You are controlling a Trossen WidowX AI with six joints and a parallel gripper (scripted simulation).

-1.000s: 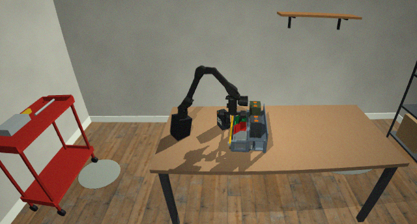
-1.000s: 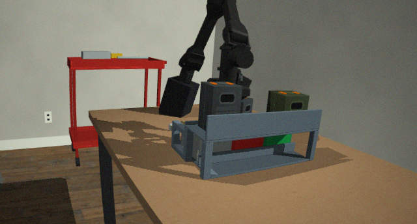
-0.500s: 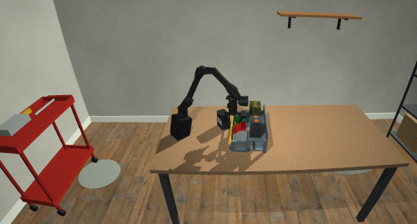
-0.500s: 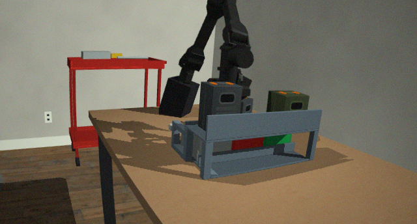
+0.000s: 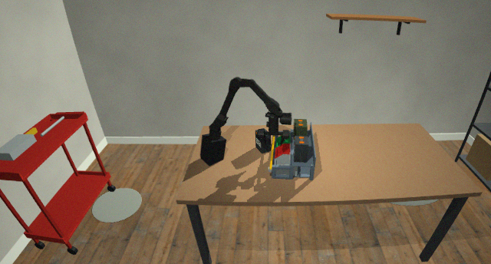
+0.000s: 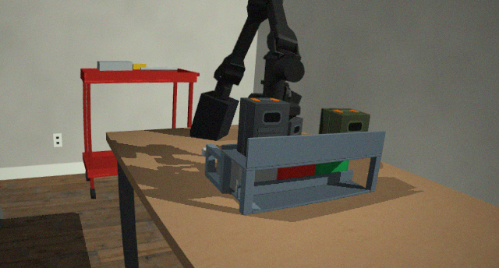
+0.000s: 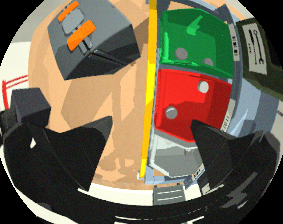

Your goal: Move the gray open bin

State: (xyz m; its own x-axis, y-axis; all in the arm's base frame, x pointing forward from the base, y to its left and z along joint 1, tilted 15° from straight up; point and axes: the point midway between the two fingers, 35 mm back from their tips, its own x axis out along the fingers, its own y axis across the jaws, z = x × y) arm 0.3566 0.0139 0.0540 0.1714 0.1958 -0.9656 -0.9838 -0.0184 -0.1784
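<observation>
Though shelved, separate red, green and gray bins

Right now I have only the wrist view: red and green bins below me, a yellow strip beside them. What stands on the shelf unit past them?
Observer: A dark gray box with orange marks stands on top of the gray shelf unit.
Operator: Anything else up there?
Observer: An olive box, also orange-marked, at the unit's other end.
Operator: Where is my pincer against the unit?
Observer: The pincer hangs open, holding nothing, over the unit's side that faces the arm's base.
</observation>
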